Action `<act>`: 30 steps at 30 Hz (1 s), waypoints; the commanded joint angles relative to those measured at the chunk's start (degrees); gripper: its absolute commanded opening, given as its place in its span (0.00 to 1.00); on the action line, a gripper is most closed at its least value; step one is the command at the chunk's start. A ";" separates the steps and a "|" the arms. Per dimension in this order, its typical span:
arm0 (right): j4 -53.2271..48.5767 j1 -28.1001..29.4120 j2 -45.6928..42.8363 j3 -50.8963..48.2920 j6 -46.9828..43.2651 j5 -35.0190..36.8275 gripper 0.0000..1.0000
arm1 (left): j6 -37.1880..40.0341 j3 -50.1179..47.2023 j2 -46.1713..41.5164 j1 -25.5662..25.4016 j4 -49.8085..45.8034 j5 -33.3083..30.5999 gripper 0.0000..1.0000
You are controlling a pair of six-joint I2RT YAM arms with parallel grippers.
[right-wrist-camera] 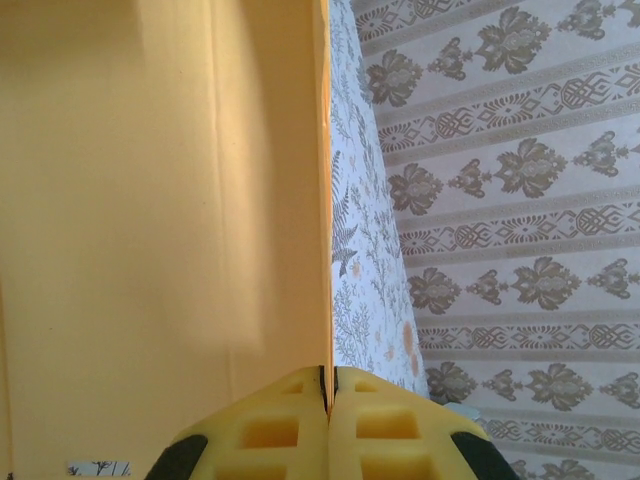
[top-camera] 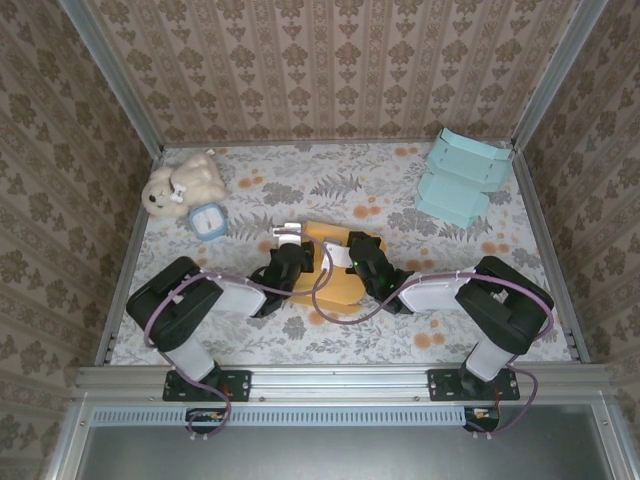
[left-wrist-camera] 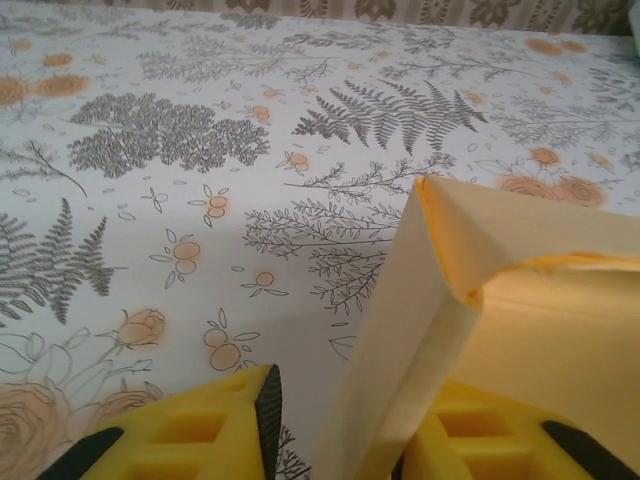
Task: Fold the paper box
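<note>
With the left hand (left-wrist-camera: 352, 400) spread around a folded wall of the yellow paper box (left-wrist-camera: 540, 320) and the right hand (right-wrist-camera: 328, 378) pinching its panel edge, the unheld crease may spring open.

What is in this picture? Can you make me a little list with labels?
main thing: yellow paper box, in the middle, partly folded
left gripper: open, a box wall between its fingers
right gripper: shut on the box's edge
toy: teddy bear, far left
extras: light blue boxes, far right
</note>
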 commanded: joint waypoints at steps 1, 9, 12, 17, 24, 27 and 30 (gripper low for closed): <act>-5.41 -0.50 -0.21 -0.43 2.35 -0.04 0.00 | 2.56 -1.62 -5.65 0.94 -1.05 1.86 0.37; -5.86 -0.46 -0.41 -0.25 2.69 -0.19 0.00 | 5.01 -3.98 -15.83 1.03 -10.03 5.55 0.43; -5.83 -0.47 -0.98 -0.59 2.67 -0.44 0.00 | 6.45 -3.78 -15.20 2.29 -11.23 5.10 0.43; -6.01 -0.45 -2.15 -1.26 2.71 -2.01 0.00 | 8.43 -3.26 -11.48 7.85 -8.45 16.63 0.42; -6.20 -0.47 -2.02 -1.31 2.67 -2.61 0.00 | 9.16 -3.96 -7.58 12.24 0.17 32.83 0.42; -6.19 -0.45 -1.91 -1.31 2.56 -2.74 0.00 | 9.14 -3.80 -6.41 12.48 1.90 34.63 0.42; -6.27 -0.49 -1.76 -1.35 2.56 -2.71 0.00 | 8.74 -3.14 -4.93 12.48 2.56 35.40 0.41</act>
